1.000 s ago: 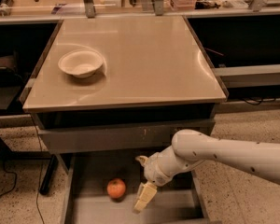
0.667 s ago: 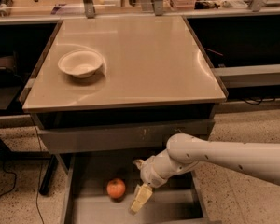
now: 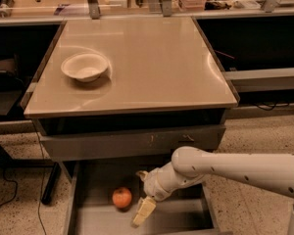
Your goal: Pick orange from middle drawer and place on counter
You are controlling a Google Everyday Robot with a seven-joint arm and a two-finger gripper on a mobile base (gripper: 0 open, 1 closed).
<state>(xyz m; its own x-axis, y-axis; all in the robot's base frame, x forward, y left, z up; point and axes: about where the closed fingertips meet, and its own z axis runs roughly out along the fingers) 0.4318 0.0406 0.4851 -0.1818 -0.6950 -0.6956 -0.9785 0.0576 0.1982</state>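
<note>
Orange [image 3: 122,198] rested on the floor of the middle drawer [image 3: 181,220]. Gripper [image 3: 141,194] was just right of the orange, fingers spread wide, holding nothing. Counter [image 3: 152,58] was above the orange.

White arm [image 3: 245,169], tan jaws.
Smooth tubular shell, small dark screw dots, bulbous wrist; jaws spread, low over the middle drawer [image 3: 183,218].

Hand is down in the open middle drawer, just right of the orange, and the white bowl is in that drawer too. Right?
Not quite. The white bowl sits on the counter, not in the drawer. The rest holds: the camera view shows the hand down in the open middle drawer, just right of the orange.
</note>
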